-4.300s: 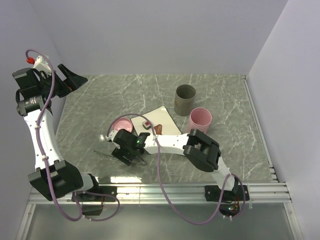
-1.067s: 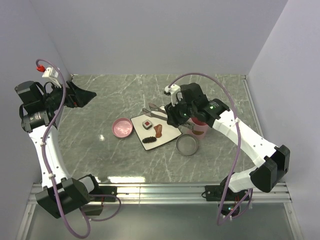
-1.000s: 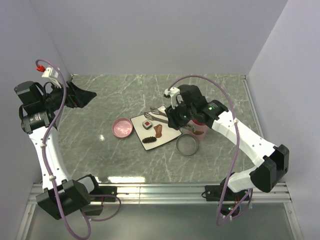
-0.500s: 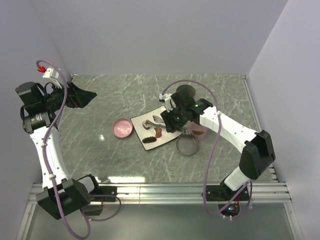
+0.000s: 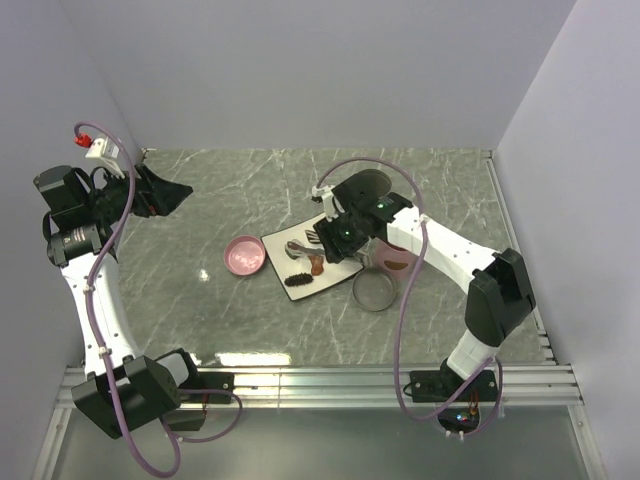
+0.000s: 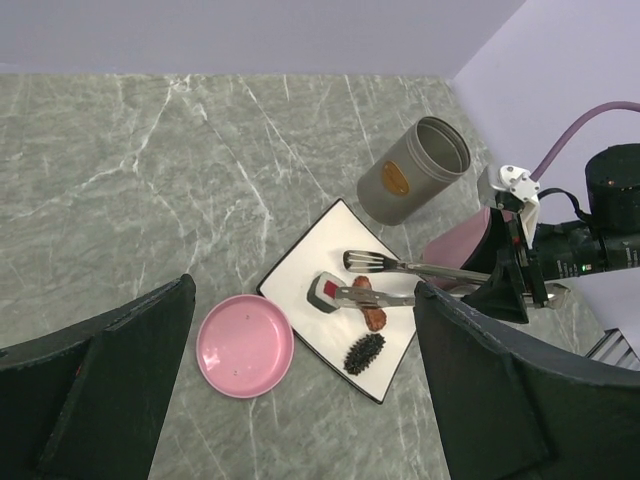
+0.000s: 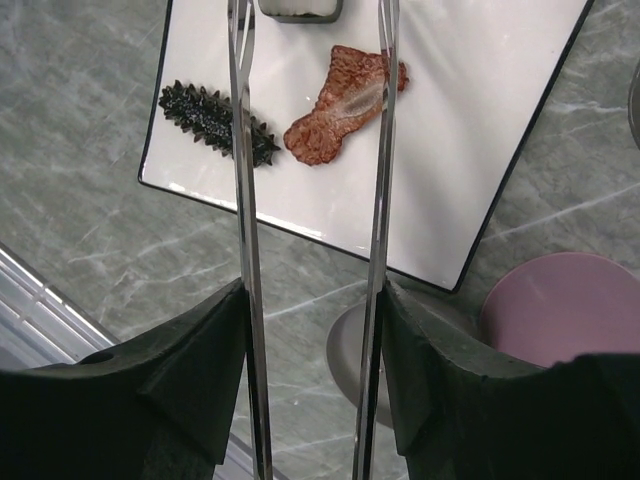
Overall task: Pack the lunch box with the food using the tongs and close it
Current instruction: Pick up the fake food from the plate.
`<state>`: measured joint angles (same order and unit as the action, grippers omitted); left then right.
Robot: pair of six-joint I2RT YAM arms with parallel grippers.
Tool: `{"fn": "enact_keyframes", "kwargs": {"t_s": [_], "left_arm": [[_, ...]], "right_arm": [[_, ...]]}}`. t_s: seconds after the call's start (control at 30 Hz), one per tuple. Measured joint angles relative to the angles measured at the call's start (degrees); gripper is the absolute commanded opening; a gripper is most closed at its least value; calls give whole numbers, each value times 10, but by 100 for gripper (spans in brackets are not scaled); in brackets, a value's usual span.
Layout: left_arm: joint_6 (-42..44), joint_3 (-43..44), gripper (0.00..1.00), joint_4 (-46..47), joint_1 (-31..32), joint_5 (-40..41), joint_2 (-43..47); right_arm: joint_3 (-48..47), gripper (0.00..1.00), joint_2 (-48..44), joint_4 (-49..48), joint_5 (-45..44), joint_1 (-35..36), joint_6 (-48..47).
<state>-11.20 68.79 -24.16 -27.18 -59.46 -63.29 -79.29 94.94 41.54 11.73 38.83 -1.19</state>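
- Sliding left across the white plate (image 7: pixel 480 150) this past second, my right gripper (image 7: pixel 312 300) stays clamped on the tongs (image 7: pixel 243 200), letting them spread.
- Their tips now straddle the white block (image 6: pixel 323 291), so I judge a pinch comes next.
- My left gripper (image 5: pixel 160 197) sits parked far left, fingers apart.

Soft, even light comes from overhead, bright but not harsh, so around the right gripper (image 7: pixel 313 300) shadows are faint. The white plate (image 7: pixel 480 130) ahead of it is nearly washed out, and the tongs (image 7: pixel 242 180) carry thin glints. Well nearer than that claw, a pale streak of glare lies on the marble table (image 5: pixel 250 358). Both wrist views are sharp ahead, while the dark fingers (image 7: pixel 190 380) and those of the left gripper (image 6: pixel 303 300) sit soft-edged and almost without detail.
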Motion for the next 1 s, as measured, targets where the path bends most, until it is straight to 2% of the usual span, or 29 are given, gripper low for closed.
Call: {"fn": "enact_keyframes", "kwargs": {"t_s": [0.73,1.0], "left_arm": [[0,-2,97,9,0,9,-3],[0,-2,97,9,0,9,-3]], "right_arm": [[-33,61,47,-4,-51,38,0],[-33,53,64,-4,-68,51,-2]]}}
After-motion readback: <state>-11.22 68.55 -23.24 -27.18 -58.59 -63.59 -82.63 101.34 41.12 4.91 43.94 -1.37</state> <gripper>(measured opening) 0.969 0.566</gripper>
